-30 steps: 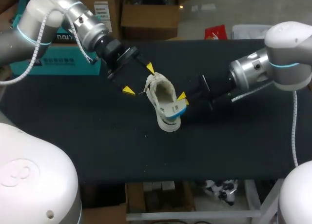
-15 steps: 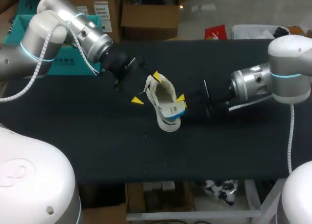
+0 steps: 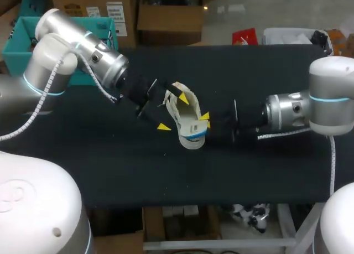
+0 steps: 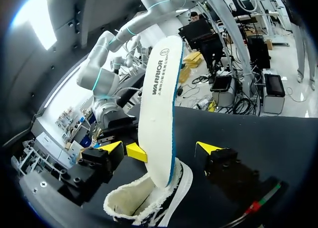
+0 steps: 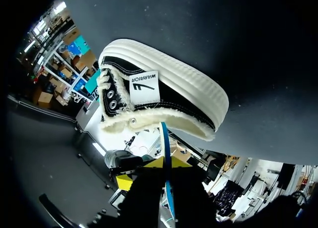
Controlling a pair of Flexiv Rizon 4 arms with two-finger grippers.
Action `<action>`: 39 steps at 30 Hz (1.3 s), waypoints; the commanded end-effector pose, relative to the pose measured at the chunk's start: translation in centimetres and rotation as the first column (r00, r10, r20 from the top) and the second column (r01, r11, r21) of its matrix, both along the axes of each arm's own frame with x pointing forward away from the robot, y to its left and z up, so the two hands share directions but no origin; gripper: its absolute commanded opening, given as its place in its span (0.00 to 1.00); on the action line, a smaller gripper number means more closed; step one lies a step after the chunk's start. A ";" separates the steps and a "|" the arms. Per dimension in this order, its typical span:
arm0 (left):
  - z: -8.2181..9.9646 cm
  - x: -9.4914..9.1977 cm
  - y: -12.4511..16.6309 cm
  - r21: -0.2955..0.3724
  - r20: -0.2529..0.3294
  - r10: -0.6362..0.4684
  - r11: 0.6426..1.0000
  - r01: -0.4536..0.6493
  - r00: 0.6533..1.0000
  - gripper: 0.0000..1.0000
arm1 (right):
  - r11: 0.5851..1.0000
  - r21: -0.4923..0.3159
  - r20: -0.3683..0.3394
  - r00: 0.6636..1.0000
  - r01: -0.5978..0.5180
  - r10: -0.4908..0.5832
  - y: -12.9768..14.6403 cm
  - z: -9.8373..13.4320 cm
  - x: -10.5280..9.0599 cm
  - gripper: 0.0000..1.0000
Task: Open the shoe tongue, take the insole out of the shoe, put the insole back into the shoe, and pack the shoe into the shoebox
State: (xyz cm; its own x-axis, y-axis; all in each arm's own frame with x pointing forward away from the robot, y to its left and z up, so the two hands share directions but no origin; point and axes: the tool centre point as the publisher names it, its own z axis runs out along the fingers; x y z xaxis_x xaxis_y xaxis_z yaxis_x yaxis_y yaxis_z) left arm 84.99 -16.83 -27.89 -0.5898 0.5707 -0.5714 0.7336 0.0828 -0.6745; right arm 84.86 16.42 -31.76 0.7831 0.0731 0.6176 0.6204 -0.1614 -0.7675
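Note:
A white-soled shoe (image 3: 185,118) with fleece lining lies mid-table. Its white, blue-edged insole (image 3: 197,130) sticks out of the opening. My right gripper (image 3: 206,120) is shut on the insole's edge. In the right wrist view the blue edge (image 5: 165,143) runs between the gripper's (image 5: 166,164) yellow tips, with the black-and-white shoe (image 5: 169,89) just ahead. My left gripper (image 3: 173,113) is wide open, one finger over the shoe's opening, the other off its left side. In the left wrist view the insole (image 4: 159,109) rises upright between the left gripper's (image 4: 159,147) tips, and the shoe (image 4: 144,203) lies under them.
A teal box (image 3: 14,46) stands at the far left corner, partly hidden by my left arm. The black table (image 3: 110,171) is bare in front of the shoe and to both sides.
My left arm has moved right and nearer, bringing one open finger over the shoe's opening, the other still to its left. The right gripper has kept its hold on the insole and barely shifted.

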 end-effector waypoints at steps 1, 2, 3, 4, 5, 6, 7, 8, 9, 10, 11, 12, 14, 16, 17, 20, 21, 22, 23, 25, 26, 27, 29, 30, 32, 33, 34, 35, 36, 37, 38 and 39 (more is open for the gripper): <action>-1.5 -0.2 -1.2 -0.078 0.017 0.073 0.994 -0.071 0.997 0.71 | 0.999 0.028 0.006 1.000 0.021 -0.021 0.0 -0.5 -0.2 0.00; -1.7 -0.1 -1.4 -0.084 0.024 0.083 0.993 -0.081 0.996 0.70 | 0.999 0.028 0.005 1.000 0.022 -0.023 0.0 -0.5 -0.2 0.00; -1.9 0.1 -1.6 -0.085 0.025 0.083 0.993 -0.081 0.996 0.63 | 0.999 0.028 0.004 1.000 0.023 -0.023 0.1 -0.5 -0.2 0.00; -1.9 0.2 -1.7 -0.086 0.018 0.079 0.993 -0.078 0.997 0.56 | 0.999 0.029 0.003 1.000 0.024 -0.024 0.1 -0.5 -0.2 0.00; -2.0 0.3 -1.8 -0.091 0.019 0.081 0.993 -0.079 0.997 0.49 | 0.999 0.029 0.003 1.000 0.024 -0.024 0.2 -0.5 -0.2 0.00; -2.0 0.3 -2.0 -0.091 0.021 0.081 0.993 -0.079 0.996 0.45 | 0.999 0.028 0.002 1.000 0.023 -0.024 0.2 -0.5 -0.2 0.00; -2.1 0.4 -2.1 -0.090 0.021 0.080 0.993 -0.078 0.997 0.39 | 0.999 0.028 0.002 1.000 0.024 -0.024 0.3 -0.5 -0.2 0.00; -2.1 0.4 -2.1 -0.091 0.020 0.081 0.993 -0.078 0.997 0.36 | 0.999 0.027 0.002 1.000 0.024 -0.024 0.3 -0.4 -0.1 0.00; -2.1 0.5 -2.2 -0.090 0.021 0.079 0.993 -0.077 0.997 0.29 | 0.999 0.026 0.002 1.000 0.024 -0.024 0.4 -0.4 -0.1 0.00; -2.1 0.5 -2.2 -0.089 0.024 0.080 0.993 -0.078 0.996 0.16 | 0.999 0.025 0.003 1.000 0.024 -0.024 0.4 -0.4 -0.1 0.00; -2.1 0.5 -2.2 -0.090 0.025 0.080 0.993 -0.077 0.996 0.05 | 0.999 0.024 0.002 1.000 0.024 -0.024 0.5 -0.4 0.0 0.00; -2.1 0.5 -2.2 -0.090 0.028 0.079 0.993 -0.076 0.997 0.00 | 0.999 0.024 0.002 1.000 0.024 -0.024 0.5 -0.4 0.1 0.00; -2.1 0.5 -2.2 -0.091 0.035 0.080 0.993 -0.076 0.996 0.00 | 0.999 0.024 -0.002 1.000 0.023 -0.023 0.5 -0.5 0.1 0.00; -2.0 0.6 -2.2 -0.090 0.043 0.077 0.993 -0.073 0.996 0.00 | 0.999 0.025 -0.002 1.000 0.022 -0.022 0.6 -0.5 0.1 0.00; -2.0 0.6 -2.2 -0.087 0.046 0.076 0.994 -0.072 0.996 0.00 | 0.999 0.024 -0.002 1.000 0.023 -0.023 0.6 -0.4 0.1 0.00; -2.0 0.6 -2.2 -0.080 0.059 0.073 0.995 -0.068 0.996 0.00 | 1.000 0.019 -0.001 1.000 0.024 -0.024 0.7 -0.4 0.1 0.00; -2.0 0.6 -2.2 -0.079 0.062 0.072 0.995 -0.067 0.995 0.00 | 1.000 0.015 -0.002 1.000 0.025 -0.025 0.7 -0.4 0.1 0.00; -2.0 0.6 -2.2 -0.077 0.065 0.070 0.995 -0.065 0.995 0.00 | 1.000 0.011 -0.002 1.000 0.028 -0.028 0.7 -0.3 0.1 0.13; -2.0 0.6 -2.2 -0.073 0.068 0.068 0.995 -0.063 0.995 0.00 | 0.999 0.006 -0.004 0.999 0.032 -0.032 0.7 -0.3 0.1 0.37; -2.0 0.7 -2.2 -0.069 0.078 0.059 0.996 -0.054 0.995 0.00 | 0.999 0.000 -0.003 0.999 0.032 -0.032 0.7 -0.2 0.0 0.44; -2.0 0.7 -2.2 -0.065 0.082 0.055 0.997 -0.050 0.995 0.00 | 0.999 -0.007 -0.005 0.999 0.034 -0.034 0.8 -0.2 0.0 0.49; -2.0 0.7 -2.2 -0.064 0.089 0.046 0.997 -0.040 0.995 0.00 | 0.999 -0.010 -0.005 0.999 0.034 -0.034 0.8 -0.2 -0.1 0.58; -2.0 0.8 -2.2 -0.058 0.100 0.032 0.998 -0.026 0.994 0.00 | 0.999 -0.023 -0.004 0.999 0.032 -0.032 0.9 -0.1 -0.2 0.87; -2.1 0.9 -2.2 -0.053 0.109 0.025 0.998 -0.019 0.994 0.00 | 0.999 -0.029 -0.003 0.999 0.033 -0.033 0.9 -0.1 -0.3 0.91; -2.3 1.2 -2.1 -0.049 0.117 0.013 0.999 -0.007 0.993 0.00 | 0.999 -0.036 -0.003 0.999 0.033 -0.033 1.0 -0.2 -0.4 0.93; -2.5 1.4 -2.1 -0.049 0.124 0.005 0.999 0.001 0.992 0.00 | 0.999 -0.037 -0.003 0.999 0.033 -0.033 1.0 -0.2 -0.5 0.92; -2.6 1.5 -2.0 -0.050 0.127 -0.001 0.999 0.007 0.992 0.00 | 0.999 -0.040 -0.003 0.999 0.034 -0.034 1.0 -0.3 -0.5 0.93; -2.8 1.7 -2.0 -0.051 0.128 0.002 0.999 0.005 0.992 0.00 | 0.998 -0.046 -0.004 0.999 0.036 -0.036 1.0 -0.3 -0.6 0.93; -2.9 1.9 -1.9 -0.055 0.133 0.000 0.998 0.008 0.991 0.00 | 0.998 -0.047 -0.003 0.999 0.036 -0.036 1.1 -0.4 -0.6 0.95; -3.1 2.1 -1.9 -0.057 0.133 -0.004 0.998 0.012 0.991 0.00 | 0.998 -0.047 -0.002 0.999 0.036 -0.036 1.1 -0.4 -0.6 0.97; -3.2 2.4 -1.9 -0.052 0.128 0.002 0.999 0.005 0.992 0.00 | 0.998 -0.047 -0.001 0.999 0.036 -0.036 1.1 -0.5 -0.6 0.98; -3.3 2.6 -1.8 -0.052 0.128 0.003 0.999 0.004 0.992 0.00 | 0.998 -0.049 -0.001 0.999 0.037 -0.037 1.1 -0.5 -0.6 0.98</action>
State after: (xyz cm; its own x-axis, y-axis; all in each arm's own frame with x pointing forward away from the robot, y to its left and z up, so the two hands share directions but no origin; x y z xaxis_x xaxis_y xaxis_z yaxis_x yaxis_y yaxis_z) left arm 86.72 -18.54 -30.50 -0.5094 0.5388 -0.6710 0.8200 0.0674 -0.5684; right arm 84.43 17.45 -32.27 0.7870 0.0752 0.6124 0.6123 -0.2174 -0.7602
